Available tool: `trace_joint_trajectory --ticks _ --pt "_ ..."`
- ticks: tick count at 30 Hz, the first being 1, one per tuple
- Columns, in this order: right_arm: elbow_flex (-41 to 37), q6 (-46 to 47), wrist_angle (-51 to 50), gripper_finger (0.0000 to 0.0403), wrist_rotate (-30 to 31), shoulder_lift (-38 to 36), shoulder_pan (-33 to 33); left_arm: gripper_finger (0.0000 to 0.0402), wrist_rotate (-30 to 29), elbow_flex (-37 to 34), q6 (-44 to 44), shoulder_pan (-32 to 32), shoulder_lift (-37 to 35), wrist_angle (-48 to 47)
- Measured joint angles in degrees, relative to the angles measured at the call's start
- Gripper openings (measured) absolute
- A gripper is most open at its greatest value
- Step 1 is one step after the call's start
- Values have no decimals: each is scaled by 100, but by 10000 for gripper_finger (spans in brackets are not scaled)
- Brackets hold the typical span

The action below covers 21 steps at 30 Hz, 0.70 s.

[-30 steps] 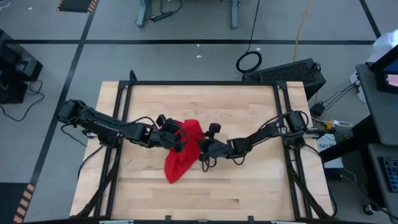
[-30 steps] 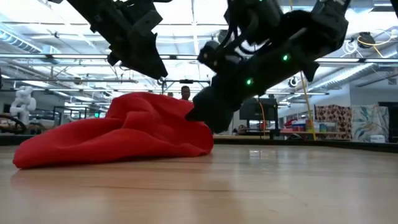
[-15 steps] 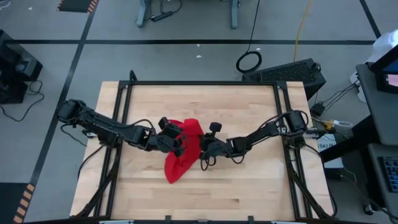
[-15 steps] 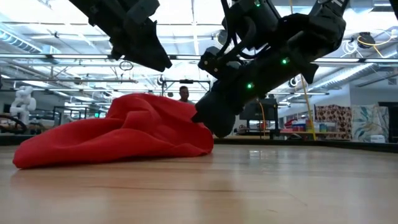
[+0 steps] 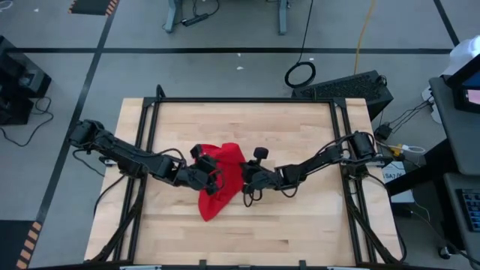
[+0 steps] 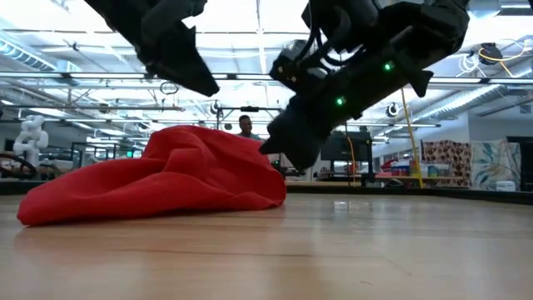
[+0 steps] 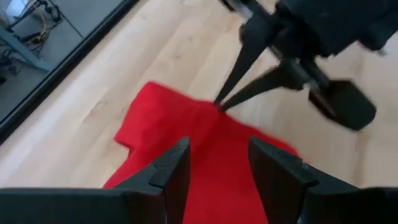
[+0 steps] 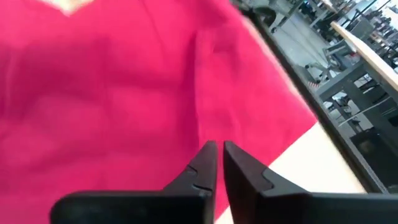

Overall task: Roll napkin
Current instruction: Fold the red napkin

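Observation:
The red napkin [image 5: 222, 191] lies in a crumpled heap on the wooden table [image 5: 300, 225], its underside flat on the board in the low view [image 6: 158, 179]. My left gripper [image 5: 212, 180] hovers open above the heap's left part, with red cloth showing between its fingers in the left wrist view [image 7: 219, 143], clear of them. My right gripper [image 5: 241, 180] comes from the table's right side and is shut on the heap's right edge [image 6: 279, 158]. My right gripper pinches the napkin's right-hand edge [image 7: 210, 112] between its two fingertips [image 7: 231, 99]. The fingers slant down from the table's right side. How many layers are caught I cannot tell. The rest of the napkin stays slack on the table.
Black frame rails [image 5: 247, 100] run along the table's far edge and both sides. Bare board lies near, far, left and right of the heap. Cables, a keyboard and benches stand on the floor beyond the table.
My left gripper has gone a little toward the table's near edge above the napkin and has rolled about its own line, staying open. The napkin heap keeps its shape and place.

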Motion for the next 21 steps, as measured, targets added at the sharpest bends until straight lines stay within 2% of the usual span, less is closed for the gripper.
trace_joint_trajectory --ticks 9,13,15,17,21 --pt "0 -173 -166 163 293 63 -101 167 -39 0 9 96 0 -183" --pt "0 -22 -22 199 212 334 -331 167 -55 0 4 191 0 -185" --pt "-2 165 72 195 186 433 -435 167 -62 -1 6 251 6 -188" --pt "-2 315 111 173 187 460 -487 167 -137 -17 28 301 23 -174" --pt "-2 217 354 75 176 459 -526 167 -192 -60 352 362 141 -201"
